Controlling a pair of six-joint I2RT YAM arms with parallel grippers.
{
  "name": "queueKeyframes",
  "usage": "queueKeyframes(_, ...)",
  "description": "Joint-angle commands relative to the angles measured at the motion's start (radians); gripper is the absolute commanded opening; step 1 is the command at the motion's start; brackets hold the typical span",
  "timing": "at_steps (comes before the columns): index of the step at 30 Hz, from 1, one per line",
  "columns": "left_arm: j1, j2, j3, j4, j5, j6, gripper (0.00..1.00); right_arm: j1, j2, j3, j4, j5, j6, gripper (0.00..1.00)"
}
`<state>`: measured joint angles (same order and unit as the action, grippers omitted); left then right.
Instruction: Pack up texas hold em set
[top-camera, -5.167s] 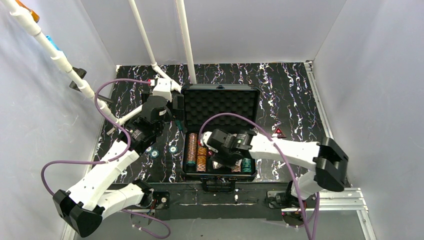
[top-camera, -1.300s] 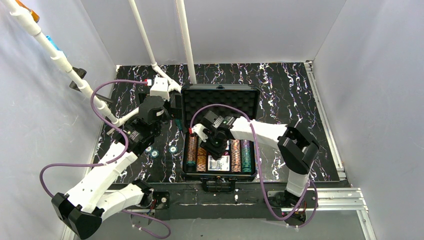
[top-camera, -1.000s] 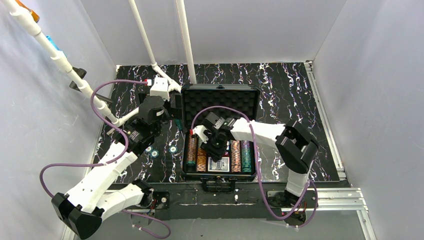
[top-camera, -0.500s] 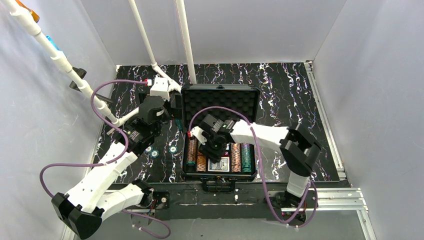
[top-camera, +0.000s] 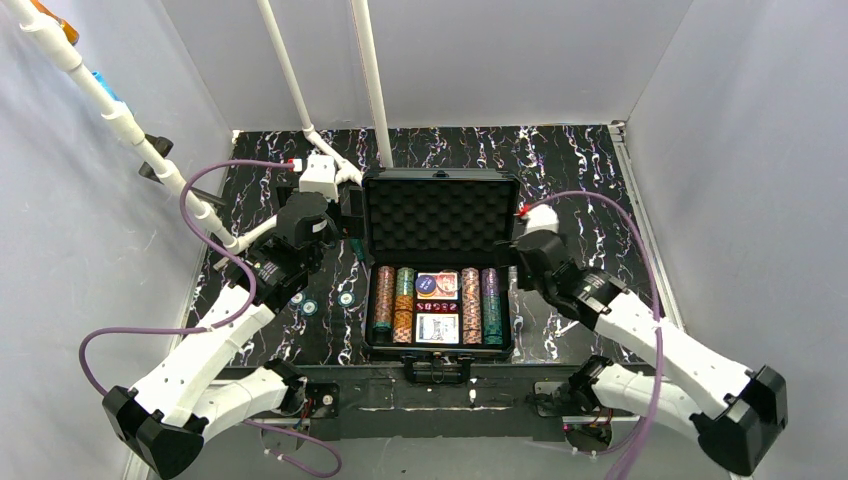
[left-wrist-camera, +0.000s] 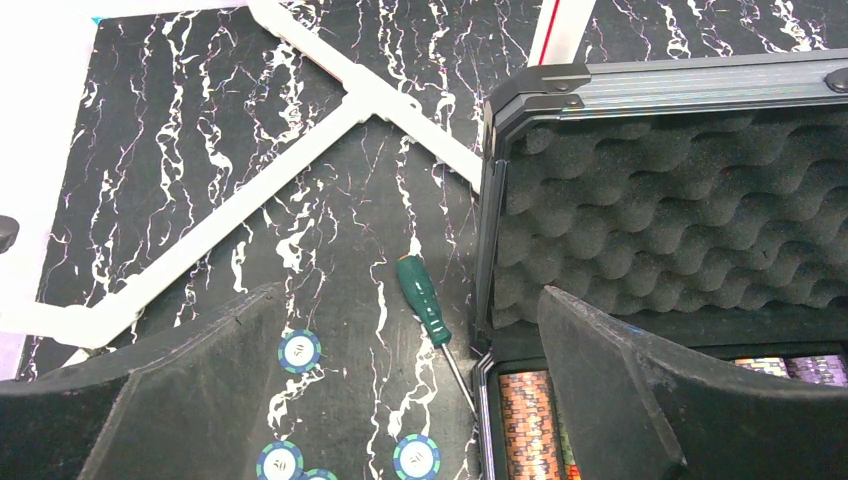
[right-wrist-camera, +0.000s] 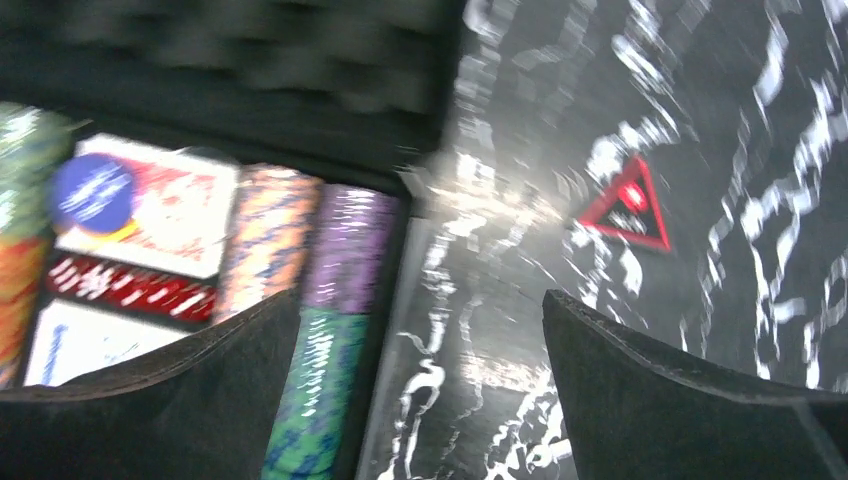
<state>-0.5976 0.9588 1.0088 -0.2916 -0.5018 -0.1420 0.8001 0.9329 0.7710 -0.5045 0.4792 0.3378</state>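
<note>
The black case (top-camera: 366, 300) lies open, its foam-lined lid (top-camera: 440, 215) raised at the back. Rows of striped poker chips (top-camera: 471, 305), two card decks (top-camera: 436, 328) and a strip of red dice (top-camera: 436, 306) fill its tray. Four loose chips (top-camera: 311, 307) lie on the table left of the case. My left gripper (top-camera: 347, 218) hangs open beside the lid's left edge, above the loose chips (left-wrist-camera: 299, 351). My right gripper (top-camera: 520, 262) stands open just right of the case, nothing between its fingers. The red triangle piece (right-wrist-camera: 625, 207) lies on the table ahead of the right gripper (right-wrist-camera: 420, 298).
A green-handled screwdriver (left-wrist-camera: 424, 302) lies against the case's left wall, under my left gripper (left-wrist-camera: 408, 293). White pipes (top-camera: 375, 80) rise behind the lid, and one white pipe frame (left-wrist-camera: 330, 120) crosses the table at the back left. Grey walls enclose the black marbled table.
My right gripper has opened and swung out of the case to its right side. The upper card deck now shows uncovered in the tray. The left arm has not moved.
</note>
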Motion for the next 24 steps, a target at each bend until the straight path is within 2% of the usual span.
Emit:
queueKeyframes(1,0.005,-0.015,-0.001,0.002,-0.007,-0.011,0.98,-0.257,-0.071,-0.085,-0.055,0.067,0.281,0.98)
queueKeyframes(3,0.006,-0.012,0.000,0.000,-0.007,-0.012,0.98,-0.404,-0.078,-0.102,-0.060,0.002,0.358,0.98)
queueKeyframes(5,0.005,-0.011,0.004,-0.002,-0.002,-0.015,0.98,-0.562,-0.039,-0.092,-0.043,-0.177,0.422,0.98)
queueKeyframes(7,0.005,-0.011,0.004,-0.003,0.004,-0.018,0.98,-0.654,0.044,-0.054,-0.032,-0.334,0.489,0.98)
queueKeyframes(9,0.005,-0.012,0.004,-0.004,0.004,-0.018,0.98,-0.680,0.153,0.026,-0.071,-0.365,0.575,0.98)
queueKeyframes(11,0.005,-0.013,0.005,-0.004,0.002,-0.017,0.98,-0.682,0.266,0.119,-0.131,-0.323,0.659,0.98)
queueKeyframes(13,0.005,-0.015,0.006,-0.005,0.001,-0.015,0.98,-0.693,0.406,0.233,-0.246,-0.284,0.777,0.98)
queueKeyframes(17,0.005,-0.023,0.007,-0.005,-0.001,-0.011,0.98,-0.715,0.694,0.465,-0.463,-0.290,0.903,0.97)
queueKeyframes(19,0.005,-0.026,0.006,-0.003,-0.002,-0.010,0.98,-0.730,0.772,0.502,-0.467,-0.322,0.949,0.97)
queueKeyframes(24,0.005,-0.026,0.006,-0.004,0.002,-0.009,0.98,-0.753,0.825,0.483,-0.434,-0.336,1.038,0.96)
